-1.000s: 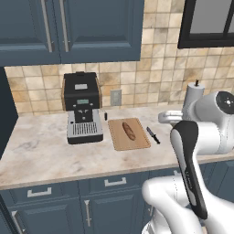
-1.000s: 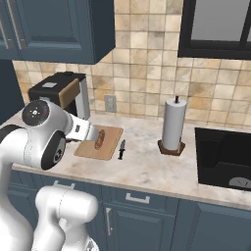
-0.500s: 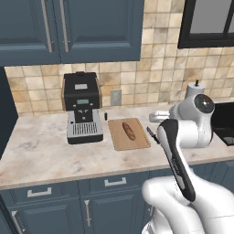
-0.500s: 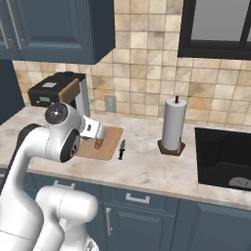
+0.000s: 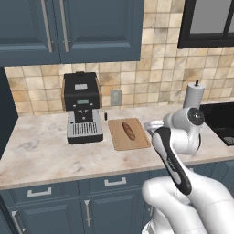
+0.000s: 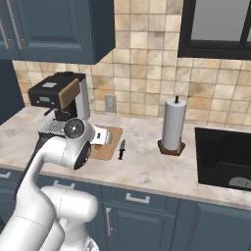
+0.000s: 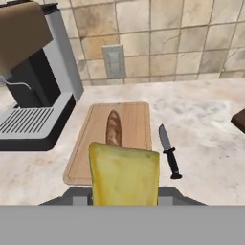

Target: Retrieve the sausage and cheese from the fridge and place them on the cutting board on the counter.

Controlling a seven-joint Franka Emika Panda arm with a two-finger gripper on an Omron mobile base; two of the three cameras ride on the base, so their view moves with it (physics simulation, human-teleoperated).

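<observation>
Sausage (image 7: 113, 128) lying flat on the cutting board (image 7: 134, 125), long axis running near-to-far, so one rounded end aimed at the tiled wall and the other back toward the counter's front edge. Same story in the left base view: sausage (image 5: 129, 130) stretched lengthwise along the board (image 5: 137, 137), slightly angled. Board sitting on the counter (image 5: 41, 151) just right of the coffee machine (image 5: 83, 112), long side also going near-to-far.

Cheese (image 7: 125, 173) up in the gripper (image 7: 125, 195), a pale yellow block wedged between the jaws and covering the board's near edge in the hand view. Jaws clamped together on it, fingers mostly hidden behind the block. Flat face toward the camera, roughly upright.

Black-handled knife (image 7: 168, 150) on the counter just right of the board, blade tip pointing to the wall, handle toward the front. Paper towel roll (image 6: 174, 124) standing upright further right, sink (image 6: 223, 159) beyond that. Wall outlet (image 7: 114, 61) behind the board.

No readable writing anywhere; small display panel on the coffee machine too blurry to make out.
</observation>
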